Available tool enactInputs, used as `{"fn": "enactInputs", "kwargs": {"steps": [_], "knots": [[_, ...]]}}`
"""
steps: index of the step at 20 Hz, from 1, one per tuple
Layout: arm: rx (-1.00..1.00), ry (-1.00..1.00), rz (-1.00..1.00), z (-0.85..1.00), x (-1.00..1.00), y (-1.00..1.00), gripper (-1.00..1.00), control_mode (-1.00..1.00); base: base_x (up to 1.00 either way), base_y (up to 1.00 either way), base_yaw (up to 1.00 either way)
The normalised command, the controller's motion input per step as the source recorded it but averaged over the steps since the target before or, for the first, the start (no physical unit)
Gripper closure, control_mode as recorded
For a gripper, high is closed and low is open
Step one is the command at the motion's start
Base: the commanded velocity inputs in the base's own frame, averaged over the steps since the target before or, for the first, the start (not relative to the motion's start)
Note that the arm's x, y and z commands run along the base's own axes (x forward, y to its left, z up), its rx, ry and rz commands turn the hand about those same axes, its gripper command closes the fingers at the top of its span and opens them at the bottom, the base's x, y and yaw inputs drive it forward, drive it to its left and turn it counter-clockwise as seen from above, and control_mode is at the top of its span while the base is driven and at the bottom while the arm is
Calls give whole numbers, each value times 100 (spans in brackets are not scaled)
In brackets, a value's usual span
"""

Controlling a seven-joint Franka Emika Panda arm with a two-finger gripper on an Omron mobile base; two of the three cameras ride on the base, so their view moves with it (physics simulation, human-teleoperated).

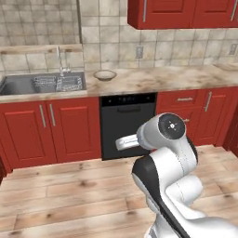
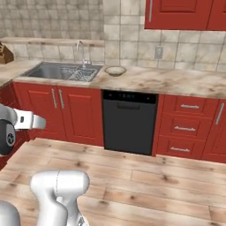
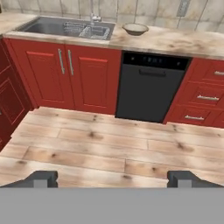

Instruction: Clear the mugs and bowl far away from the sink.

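Observation:
The bowl (image 1: 104, 75) (image 2: 115, 70) (image 3: 135, 29), shallow with a tan rim, stands on the marble counter just right of the sink (image 1: 23, 85) (image 2: 53, 70) (image 3: 48, 26). A wire rack lies in the right part of the grey basin, below the silver faucet (image 1: 59, 58) (image 2: 79, 48). The mugs are out of view. My gripper (image 3: 113, 179) hangs open above the wooden floor, well back from the cabinets, with nothing between its fingertips (image 3: 41, 178).
A black dishwasher (image 1: 128, 123) (image 2: 129, 121) (image 3: 151, 87) sits under the counter below the bowl, with red cabinets on both sides. The counter (image 1: 176, 76) (image 2: 176, 81) runs on to the right. A knife block (image 2: 5, 52) stands far left.

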Motion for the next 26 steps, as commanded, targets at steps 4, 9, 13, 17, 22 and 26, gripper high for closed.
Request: {"fn": "enactInputs", "kwargs": {"steps": [4, 9, 13, 17, 22, 26], "knots": [[0, 0, 0, 0, 0, 0, -100, 100, 100, -51, 0], [0, 0, 0, 0, 0, 0, -100, 100, 100, -50, 0], [0, 0, 0, 0, 0, 0, -100, 100, 100, -38, -1], [0, 0, 0, 0, 0, 0, -100, 100, 100, -8, -14], [0, 0, 0, 0, 0, 0, -100, 100, 100, 11, -25], [0, 0, 0, 0, 0, 0, -100, 100, 100, 6, -18]]}}
